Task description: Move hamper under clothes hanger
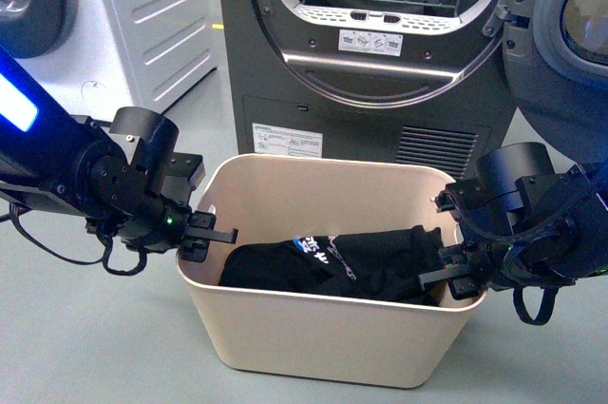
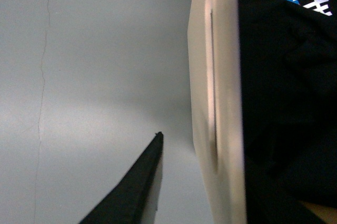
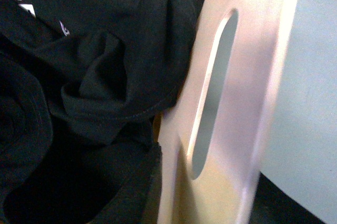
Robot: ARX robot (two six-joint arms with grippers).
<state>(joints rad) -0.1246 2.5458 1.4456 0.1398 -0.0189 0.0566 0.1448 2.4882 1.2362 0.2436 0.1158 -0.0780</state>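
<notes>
The beige hamper (image 1: 323,333) stands on the floor in front of me, with black clothes (image 1: 332,266) inside. My left gripper (image 1: 211,235) is open at the hamper's left rim. In the left wrist view one dark finger (image 2: 134,192) lies outside the hamper wall (image 2: 224,103), with a gap of floor between them. My right gripper (image 1: 446,269) is shut on the hamper's right wall. In the right wrist view that wall (image 3: 253,76) and its slot handle (image 3: 210,92) sit between the fingers (image 3: 131,192), beside the black clothes (image 3: 95,50). The clothes hanger is out of view.
The dark grey dryer (image 1: 380,109) stands right behind the hamper with its drum open. Its open door (image 1: 570,33) hangs at the far right. A white washing machine (image 1: 142,14) stands at the back left. Grey floor (image 1: 85,328) lies to the left.
</notes>
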